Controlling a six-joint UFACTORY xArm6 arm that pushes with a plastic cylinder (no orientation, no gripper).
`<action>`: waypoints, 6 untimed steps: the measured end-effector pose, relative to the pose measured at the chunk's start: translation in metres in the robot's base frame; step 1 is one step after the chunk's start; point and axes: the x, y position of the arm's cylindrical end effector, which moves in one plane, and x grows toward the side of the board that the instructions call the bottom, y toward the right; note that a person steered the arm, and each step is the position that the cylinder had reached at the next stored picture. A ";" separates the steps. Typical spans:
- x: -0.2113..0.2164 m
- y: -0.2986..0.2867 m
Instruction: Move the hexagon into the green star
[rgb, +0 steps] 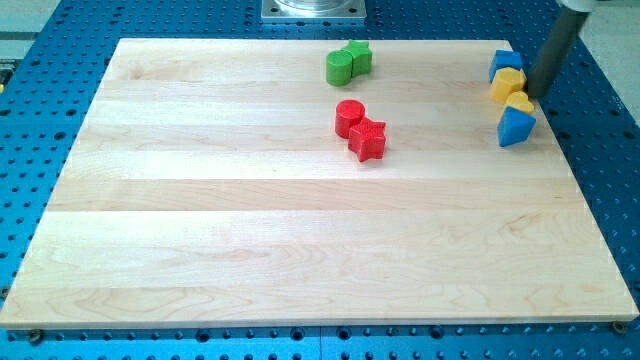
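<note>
1. Pale wooden surface (300, 220), laid on a blue perforated base (60, 40); a grey metal mount (313, 9) sits at the view's top edge.
2. No gripper is fitted, so nothing is clenched or released; the arm ends in a dark rod, and my tip (540, 95) rests at the view's right side of the surface.
3. Yellow hexagon (507, 85), the task's thing, lies immediately to the view's left of my tip, touching or nearly so; contact cannot be confirmed.
4. Also by my tip: a blue block (506, 63), shape unclear, just above and to the left; a yellow block (519, 103), apparently heart-shaped, just below and to the left; a blue triangular block (515, 127) below that. All four are lined up in a tight column.
5. Green star (359, 57) stands well away to the left of my tip, near the top edge, with a green rounded block (341, 68) pressed against it.
6. Red cylinder (349, 116) and red star (368, 139) sit together, well left of and slightly below my tip.
7. Handling judgement: the hexagon appears small, light, rigid and smooth, likely to slide easily and to rotate if pushed off-centre. No hold is possible; press squarely on the flat face farthest from the star.
8. Risk judgement: neighbouring blocks may be dragged along, and the red pair lies near the path.
</note>
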 end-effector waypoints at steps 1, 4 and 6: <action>-0.009 -0.049; 0.009 -0.099; -0.012 -0.116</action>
